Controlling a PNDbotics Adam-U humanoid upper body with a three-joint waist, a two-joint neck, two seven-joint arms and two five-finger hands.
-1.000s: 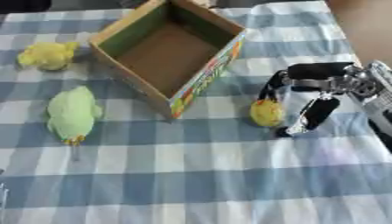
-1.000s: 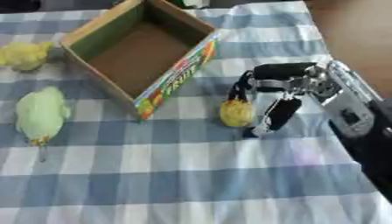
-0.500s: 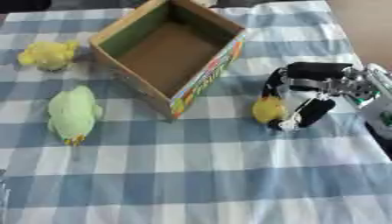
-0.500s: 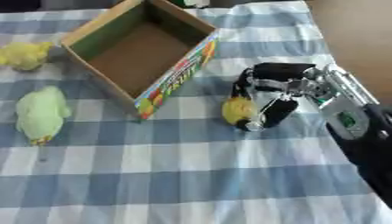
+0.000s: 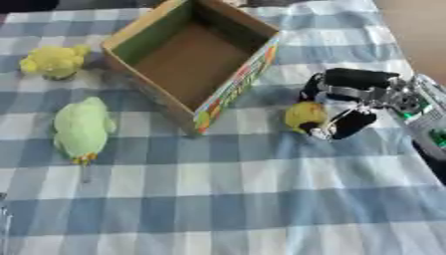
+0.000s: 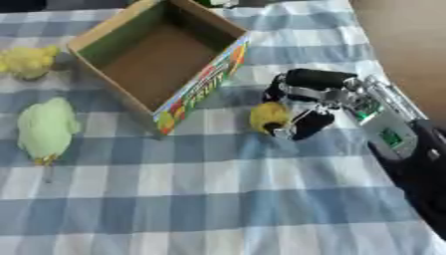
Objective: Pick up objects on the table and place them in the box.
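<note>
The small round yellow toy (image 5: 304,115) is half hidden behind the curled fingers of the right hand (image 6: 306,108), which pinches it on the blue checked worktop (image 5: 226,199), just right of the open cardboard box (image 5: 193,55). Right eye shows more forearm. Left hand out of sight. Green soft toy (image 5: 81,129) and yellow plush (image 5: 53,61) lie left.

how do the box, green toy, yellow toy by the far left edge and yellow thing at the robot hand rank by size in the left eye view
1. Box, by far the largest.
2. Green toy.
3. Yellow toy by the far left edge.
4. Yellow thing at the right robot hand, partly hidden by the fingers.
</note>
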